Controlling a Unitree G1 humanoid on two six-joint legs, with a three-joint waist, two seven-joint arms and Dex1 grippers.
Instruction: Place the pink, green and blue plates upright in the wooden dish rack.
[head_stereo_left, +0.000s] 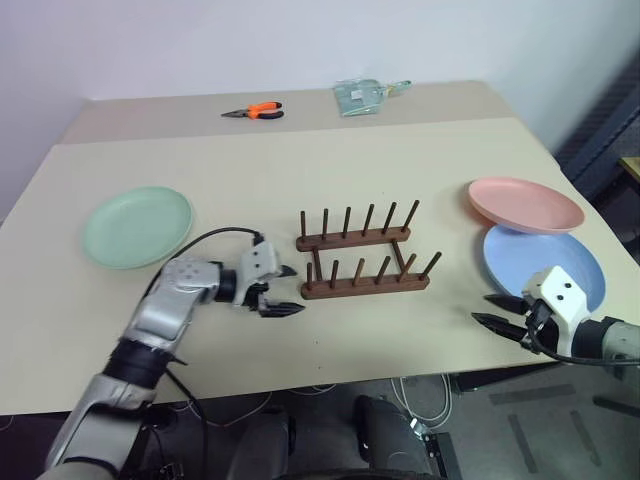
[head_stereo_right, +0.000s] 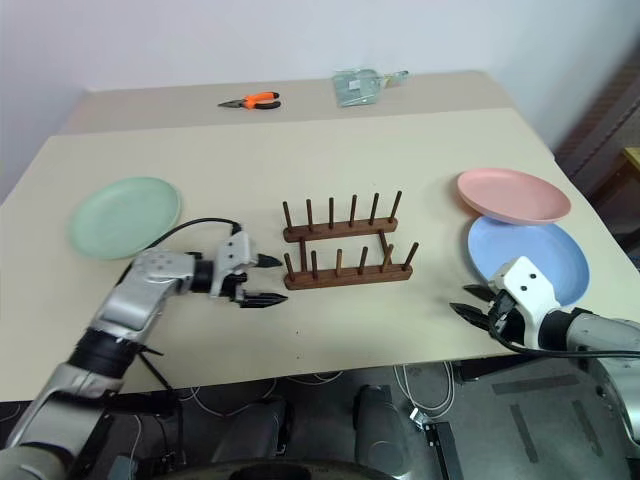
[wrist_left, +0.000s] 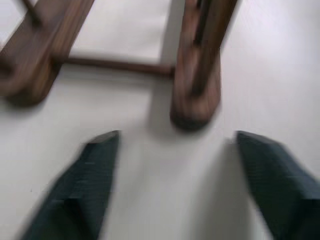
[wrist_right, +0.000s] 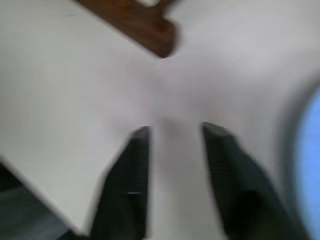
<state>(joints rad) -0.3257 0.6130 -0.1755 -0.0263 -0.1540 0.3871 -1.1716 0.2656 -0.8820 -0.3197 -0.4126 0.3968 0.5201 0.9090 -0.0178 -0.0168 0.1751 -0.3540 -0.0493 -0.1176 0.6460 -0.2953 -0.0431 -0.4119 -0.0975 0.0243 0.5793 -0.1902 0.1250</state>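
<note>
one blue plate (head_stereo_left: 560, 262) edge under pink plate (head_stereo_left: 525, 203)

dark smooth wooden dish rack (head_stereo_left: 363, 254) on a matt beige table (head_stereo_left: 300, 190).

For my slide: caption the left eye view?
Empty dark wooden dish rack between a flat green plate and stacked pink and blue plates.
</note>
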